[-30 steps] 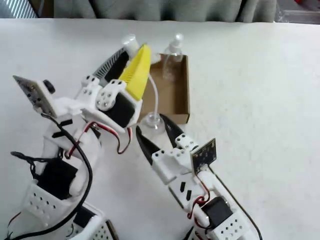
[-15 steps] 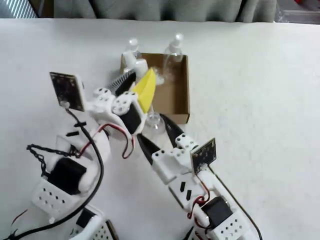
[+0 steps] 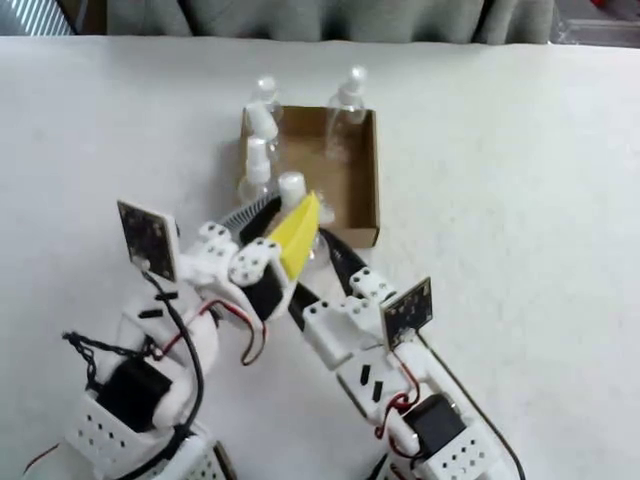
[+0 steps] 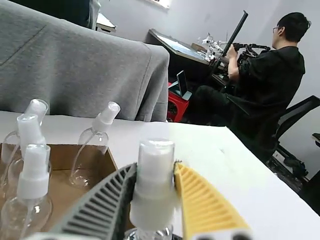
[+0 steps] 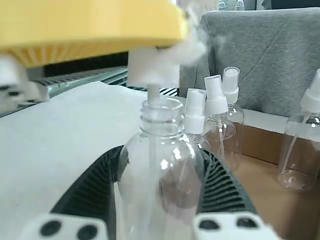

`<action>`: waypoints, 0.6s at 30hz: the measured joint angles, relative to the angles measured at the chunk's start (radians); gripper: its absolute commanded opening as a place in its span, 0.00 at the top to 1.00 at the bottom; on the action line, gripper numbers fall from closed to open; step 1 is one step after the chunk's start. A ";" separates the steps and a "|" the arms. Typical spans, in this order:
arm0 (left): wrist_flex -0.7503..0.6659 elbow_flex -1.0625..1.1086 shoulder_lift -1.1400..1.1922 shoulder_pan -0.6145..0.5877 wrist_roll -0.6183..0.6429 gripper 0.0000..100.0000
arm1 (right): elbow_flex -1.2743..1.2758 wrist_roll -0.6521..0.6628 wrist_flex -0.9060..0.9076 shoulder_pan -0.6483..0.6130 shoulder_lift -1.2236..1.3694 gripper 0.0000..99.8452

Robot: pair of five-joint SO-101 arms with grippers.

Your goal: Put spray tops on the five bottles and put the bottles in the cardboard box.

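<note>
Spray top [image 4: 156, 165] number five is pinched between the grey and yellow fingers of the left gripper [image 4: 154, 171], which is closed narrowly around its white collar. Its thin dip tube hangs down inside the neck of the open bottle [image 5: 160, 190]; the collar sits just above the threads, not seated. That clear bottle stands upright, clamped round its body by the black fingers of the right gripper [image 5: 160, 170], on the table [image 3: 500, 150] just outside the near wall of the cardboard box [image 3: 350, 195]. Inside the box, three capped bottles [image 4: 30, 165] stand close together along one side, and a fourth capped bottle [image 4: 97, 145] stands apart in the far corner.
</note>
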 measured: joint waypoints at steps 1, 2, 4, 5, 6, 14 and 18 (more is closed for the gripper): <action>0.000 0.011 -0.006 0.000 0.000 0.98 | 0.000 0.000 0.000 -0.002 0.000 0.98; 0.000 0.021 -0.008 0.003 0.002 0.98 | 0.000 0.000 0.000 -0.002 0.000 0.98; 0.000 0.025 -0.011 0.005 0.002 0.98 | 0.000 0.000 0.000 -0.002 0.000 0.98; 0.000 0.025 -0.012 0.005 0.002 0.98 | 0.000 0.000 0.000 -0.002 0.000 0.98; 0.000 0.025 -0.012 0.005 0.000 0.98 | 0.000 0.000 0.000 -0.002 0.000 0.98; 0.000 0.025 -0.012 0.005 -0.060 0.98 | 0.000 0.000 0.000 -0.002 0.000 0.98; 0.000 0.025 -0.012 0.006 -0.110 0.97 | 0.000 0.000 0.000 -0.002 0.000 0.98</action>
